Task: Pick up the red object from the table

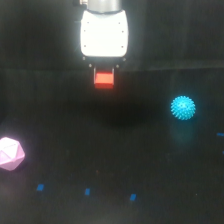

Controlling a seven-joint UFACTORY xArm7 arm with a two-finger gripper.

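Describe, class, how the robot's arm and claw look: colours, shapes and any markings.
The claw has a glossy white, rounded, boxy housing under a grey cylindrical wrist at the top edge. Its short fingers are dark and hard to tell from the black background. No cables or markings show in this blurred view.

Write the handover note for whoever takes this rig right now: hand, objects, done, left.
Hand: shut on the red object, which appears lifted clear of the table, with a shadow beneath.
Other things: pink polyhedron on the table at the exterior view's left, cyan spiky ball at its right; both well apart from the hand.
Done: red object grasped and apparently raised.
Left: probably nothing but keeping the grip; confirm the lift.
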